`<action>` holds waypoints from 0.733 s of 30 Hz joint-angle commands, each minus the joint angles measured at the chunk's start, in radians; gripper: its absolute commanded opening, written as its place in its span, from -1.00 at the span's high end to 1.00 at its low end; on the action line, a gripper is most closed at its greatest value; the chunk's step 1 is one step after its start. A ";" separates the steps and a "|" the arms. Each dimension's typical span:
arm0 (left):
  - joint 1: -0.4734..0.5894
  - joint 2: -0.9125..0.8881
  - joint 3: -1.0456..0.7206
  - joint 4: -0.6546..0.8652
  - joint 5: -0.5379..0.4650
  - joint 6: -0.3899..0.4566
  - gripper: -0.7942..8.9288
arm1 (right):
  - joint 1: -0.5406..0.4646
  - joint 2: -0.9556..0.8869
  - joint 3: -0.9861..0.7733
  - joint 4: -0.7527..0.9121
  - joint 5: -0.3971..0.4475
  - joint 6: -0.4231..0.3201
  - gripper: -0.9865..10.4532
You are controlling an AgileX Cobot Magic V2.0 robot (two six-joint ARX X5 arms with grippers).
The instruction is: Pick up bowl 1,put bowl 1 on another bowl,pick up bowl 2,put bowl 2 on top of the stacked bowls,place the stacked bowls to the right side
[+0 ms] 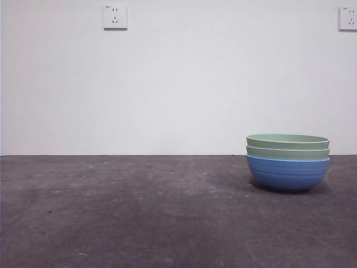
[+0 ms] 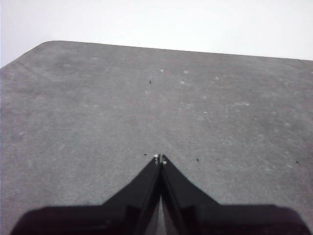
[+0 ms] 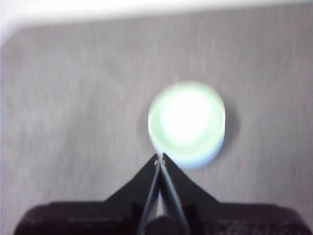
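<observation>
1. Blue ribbed bowl [image 1: 288,174] sits on the dark grey table [image 1: 139,218], right of centre in front view, w/ two pale green bowls nested in it: lower green bowl [image 1: 288,152], upper green bowl [image 1: 288,141]. Rims show one above the other, stack upright.
2. Right gripper [image 3: 160,156]: jaws pressed together, tips meeting, holding nothing. Right wrist view is blurred and the stack [image 3: 187,125] is washed out bright; it lies just beyond the tips, a bit to one side, apart from them, not between the jaws.
3. Left gripper [image 2: 160,157]: jaws closed tip to tip, empty, over bare table [image 2: 98,112]. No bowl in left wrist view.
4. Neither arm shows in front view.
5. White wall behind the table w/ two sockets: one socket [image 1: 115,17] upper left, another socket [image 1: 348,18] at upper right edge.
</observation>
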 commanded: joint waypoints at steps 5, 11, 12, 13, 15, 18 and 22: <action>0.004 -0.003 -0.014 0.003 0.003 -0.007 0.84 | -0.123 -0.232 -0.352 0.320 -0.001 -0.049 0.82; 0.004 -0.003 -0.014 0.003 0.003 -0.007 0.84 | -0.134 -0.423 -0.659 0.576 0.000 -0.037 0.82; 0.004 -0.003 -0.014 0.003 0.003 -0.006 0.84 | -0.134 -0.448 -0.699 0.600 0.001 -0.037 0.82; 0.004 -0.003 -0.014 0.003 0.003 -0.006 0.84 | -0.134 -0.471 -0.734 0.620 0.000 -0.037 0.82; 0.004 -0.003 -0.014 0.003 0.003 -0.007 0.84 | -0.134 -0.510 -0.791 0.642 0.001 -0.037 0.82; 0.004 -0.003 -0.014 0.003 0.003 -0.006 0.84 | -0.134 -0.555 -0.855 0.647 0.004 -0.038 0.82; 0.004 -0.003 -0.014 0.003 0.003 -0.007 0.84 | -0.134 -0.595 -0.917 0.647 0.002 -0.034 0.82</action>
